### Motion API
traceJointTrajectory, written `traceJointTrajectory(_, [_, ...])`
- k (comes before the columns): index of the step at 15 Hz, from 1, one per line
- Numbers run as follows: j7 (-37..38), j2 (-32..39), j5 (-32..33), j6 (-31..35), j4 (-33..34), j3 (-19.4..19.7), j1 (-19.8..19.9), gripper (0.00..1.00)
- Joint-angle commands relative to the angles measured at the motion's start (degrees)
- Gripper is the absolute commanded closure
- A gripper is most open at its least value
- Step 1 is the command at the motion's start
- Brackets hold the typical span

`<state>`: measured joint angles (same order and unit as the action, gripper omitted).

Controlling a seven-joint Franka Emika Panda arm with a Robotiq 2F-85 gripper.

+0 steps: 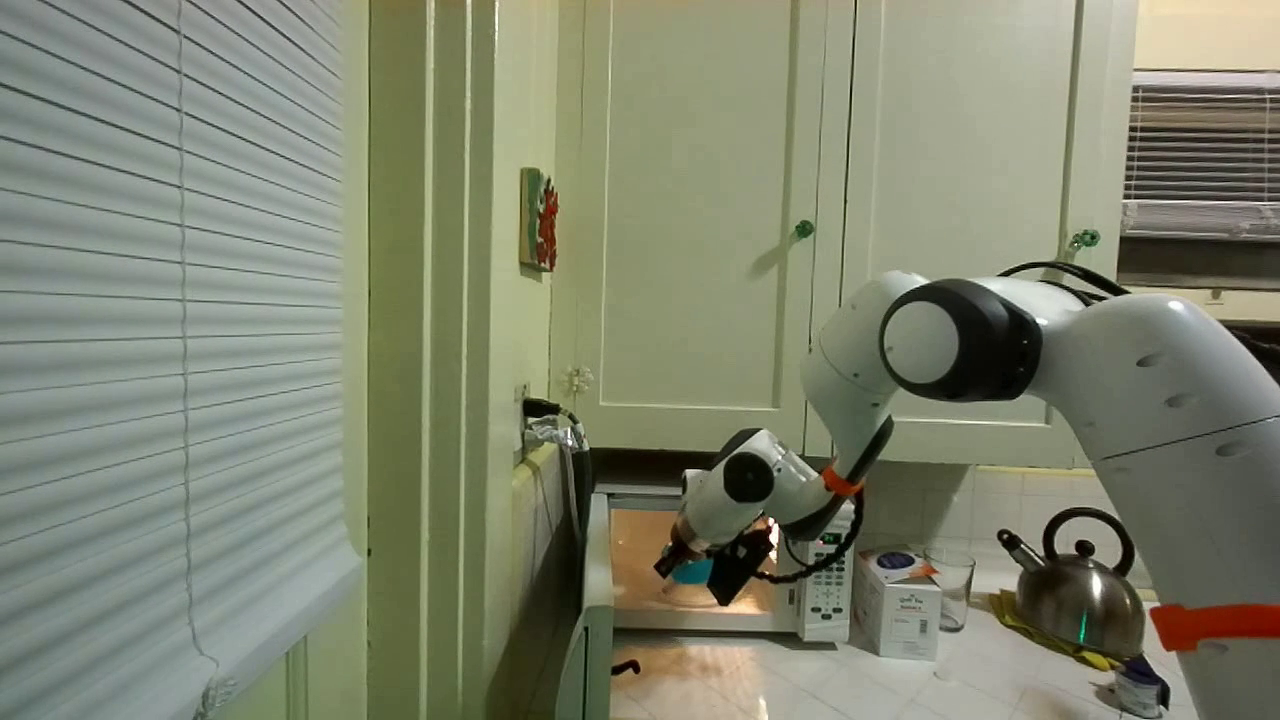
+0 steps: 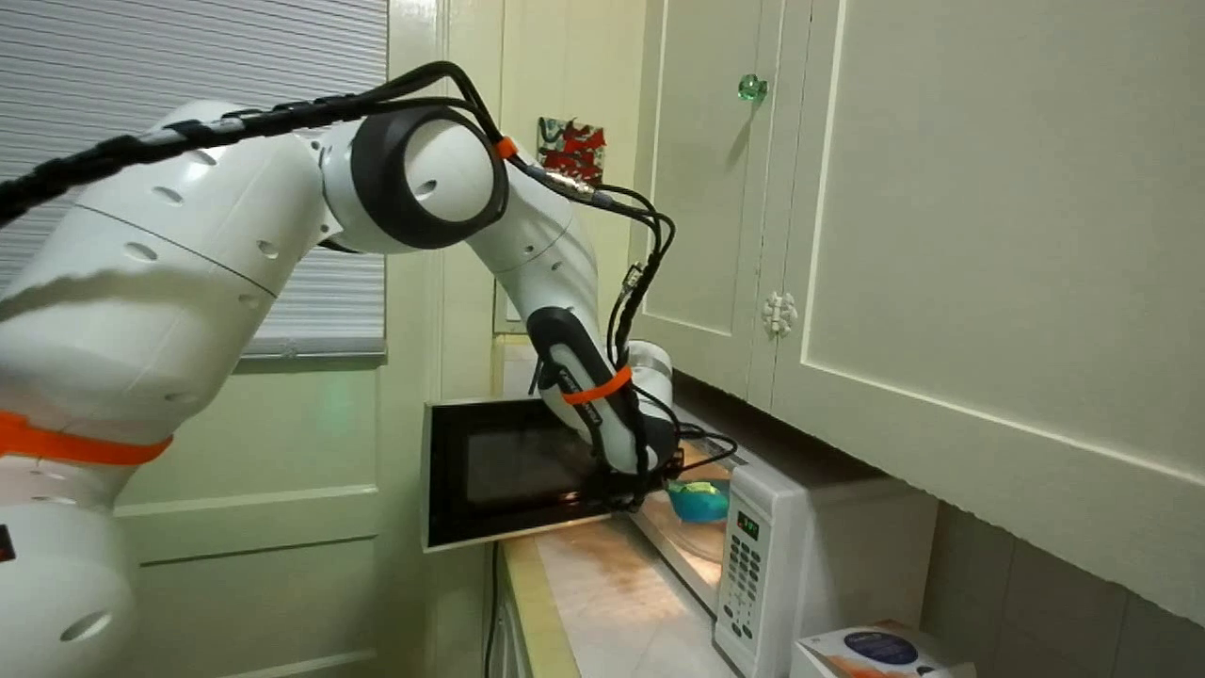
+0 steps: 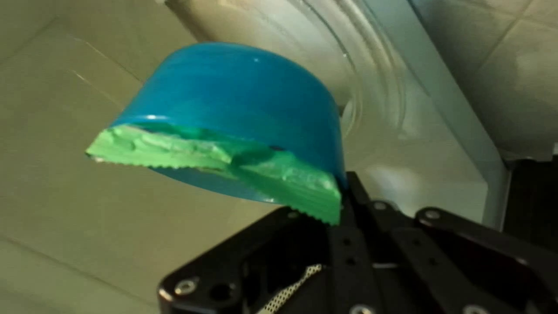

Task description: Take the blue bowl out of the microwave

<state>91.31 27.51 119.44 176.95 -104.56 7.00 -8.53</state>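
The blue bowl is inside the lit microwave, with a green wrapper in it. In an exterior view the bowl is partly hidden behind my wrist. In the wrist view the bowl fills the upper middle, close to the camera. My gripper looks shut on the bowl's side wall at the rim. One fingertip is outside the wall; the inner one is partly hidden by the wrapper. The glass turntable shows behind the bowl. I cannot tell whether the bowl is lifted off it.
The microwave door stands open beside my wrist. A white box, a drinking glass and a metal kettle stand to the right of the microwave. Cabinets hang low above it.
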Motion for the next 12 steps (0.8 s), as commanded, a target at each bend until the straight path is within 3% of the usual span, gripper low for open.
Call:
traceJointTrajectory(1, [10.9, -7.2, 9.2, 6.9, -3.9, -6.8, 6.0, 0.99])
traceJointTrajectory(7, [19.2, -15.8, 13.0, 10.1, -11.8, -21.8, 18.5, 0.99])
traceJointTrajectory(12, [24.5, -24.0, 13.9, 8.7, -23.9, -28.4, 26.0, 0.99])
